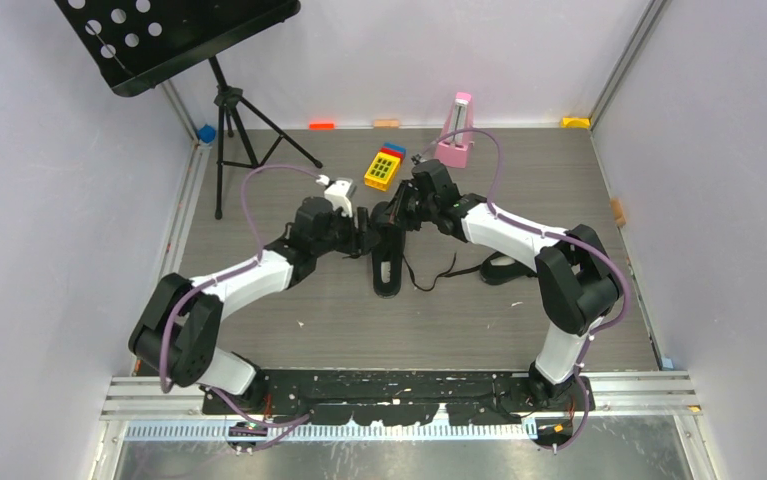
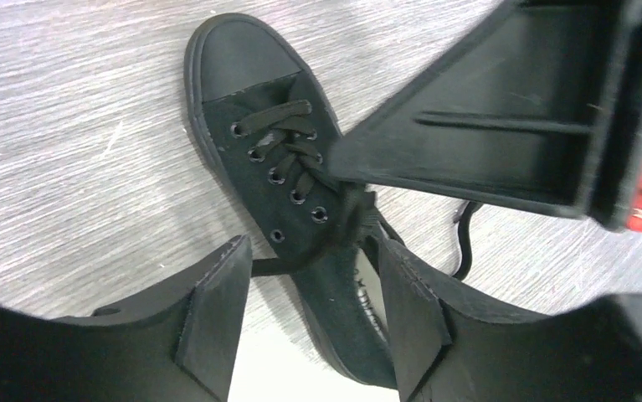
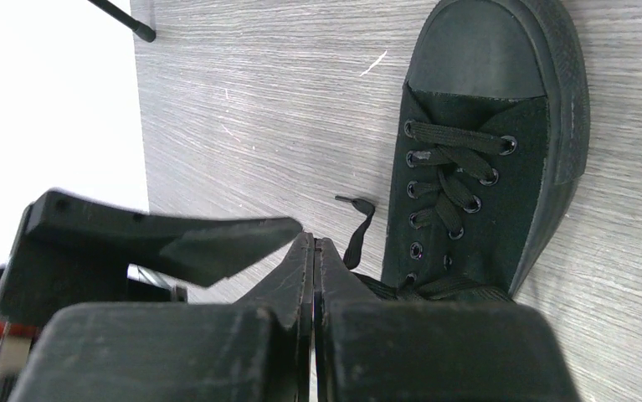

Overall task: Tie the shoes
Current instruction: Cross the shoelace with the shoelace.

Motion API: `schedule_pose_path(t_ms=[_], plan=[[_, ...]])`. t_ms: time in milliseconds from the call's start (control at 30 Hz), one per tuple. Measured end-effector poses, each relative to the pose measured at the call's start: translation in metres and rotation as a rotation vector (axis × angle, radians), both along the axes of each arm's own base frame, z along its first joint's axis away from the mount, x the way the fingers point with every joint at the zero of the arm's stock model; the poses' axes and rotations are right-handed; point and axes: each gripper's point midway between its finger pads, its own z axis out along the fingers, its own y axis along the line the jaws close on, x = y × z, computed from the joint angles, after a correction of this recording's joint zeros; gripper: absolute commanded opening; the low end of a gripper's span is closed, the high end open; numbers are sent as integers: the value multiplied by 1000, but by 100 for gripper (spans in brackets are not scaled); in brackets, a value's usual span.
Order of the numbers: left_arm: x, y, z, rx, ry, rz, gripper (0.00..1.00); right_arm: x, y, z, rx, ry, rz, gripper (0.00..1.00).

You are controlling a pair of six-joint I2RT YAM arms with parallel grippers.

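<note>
Reading no text, brand, number or sign in any view. Noting a grid of small keys on the yellow toy block point(image 1: 382, 168) at the far side of the table, too small to make out (possibly digits, not legible). Spotting pale marks along the inner opening of the shoe point(image 2: 242, 92) in the left wrist view, too blurred to read.

Left gripper point(image 2: 313, 272) hangs with jaws parted, close beside the right gripper point(image 3: 313, 249), jaws pressed together.
</note>
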Motion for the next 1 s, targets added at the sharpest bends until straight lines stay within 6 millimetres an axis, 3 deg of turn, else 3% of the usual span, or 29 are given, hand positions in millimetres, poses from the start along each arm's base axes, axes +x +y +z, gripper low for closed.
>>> schedule_pose_path(t_ms=[133,300,667,767,900,1000], plan=[[-14,-15,10,76,-64,18,57,0,-1,0,2,6,-6,0],[-23,-23,7,148,-86,57,57,0,-1,0,4,9,-8,0],[-1,-16,-3,237,-85,183,47,1,1,1,18,12,-12,0],[2,-18,-5,238,-81,184,34,0,1,1,23,16,-13,0],[5,-21,-5,235,-77,187,9,0,2,2,27,17,-13,0],[8,-23,-6,239,-73,190,3,1,1,1,25,17,-17,0]])
